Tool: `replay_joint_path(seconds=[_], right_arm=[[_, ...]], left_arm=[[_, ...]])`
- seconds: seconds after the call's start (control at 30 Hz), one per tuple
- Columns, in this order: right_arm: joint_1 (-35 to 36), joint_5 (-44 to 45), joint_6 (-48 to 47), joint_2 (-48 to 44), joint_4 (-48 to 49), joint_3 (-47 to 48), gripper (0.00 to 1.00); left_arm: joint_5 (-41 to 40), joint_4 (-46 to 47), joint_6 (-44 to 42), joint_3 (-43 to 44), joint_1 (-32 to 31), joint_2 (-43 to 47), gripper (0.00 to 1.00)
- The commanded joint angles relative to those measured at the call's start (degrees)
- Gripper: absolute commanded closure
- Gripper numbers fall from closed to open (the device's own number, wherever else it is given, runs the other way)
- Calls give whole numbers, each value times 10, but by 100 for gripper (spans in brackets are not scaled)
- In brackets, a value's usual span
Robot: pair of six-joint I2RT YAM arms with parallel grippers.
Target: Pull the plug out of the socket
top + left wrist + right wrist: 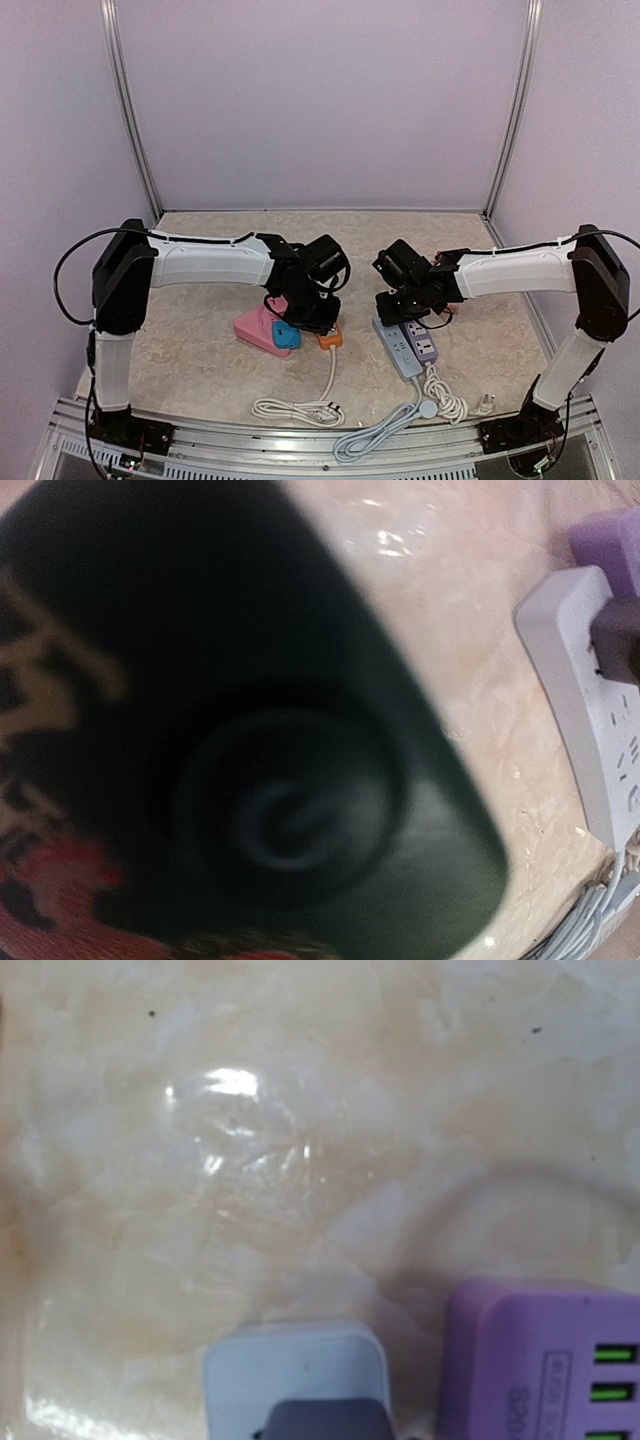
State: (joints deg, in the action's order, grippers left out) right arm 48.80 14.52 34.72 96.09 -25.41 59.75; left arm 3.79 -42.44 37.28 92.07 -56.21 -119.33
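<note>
— How is the overhead view lit?
— Evenly and softly from above; only faint shadows are cast on the desk [190,370].
— And the wrist views?
— The left one is blocked by a dark, unfocused shape [250,780], with the power strip [590,730] smeared. In the right one, glare [235,1085] is seen on the desk, and the purple block [540,1360] is softened.

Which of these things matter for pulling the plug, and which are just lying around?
Job: gray power strip, dark plug seated in it, right end effector over them.
Lying about: purple adapter, pink block, orange plug, coiled white cord.
</note>
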Motion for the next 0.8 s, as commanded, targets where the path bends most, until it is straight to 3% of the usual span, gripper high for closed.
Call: replay_joint_path(seconds=[0.0, 0.37, 0.77], right_arm=[[8, -3, 5, 6, -3, 13, 72], [7, -6, 4, 2, 3, 3, 73], [19, -26, 5, -2, 15, -5, 76]], left_arm=[[-20, 21, 2, -17, 40, 14, 97], [-15, 15, -21, 29, 85, -16, 97], [4, 10, -7, 68, 15, -30, 97]])
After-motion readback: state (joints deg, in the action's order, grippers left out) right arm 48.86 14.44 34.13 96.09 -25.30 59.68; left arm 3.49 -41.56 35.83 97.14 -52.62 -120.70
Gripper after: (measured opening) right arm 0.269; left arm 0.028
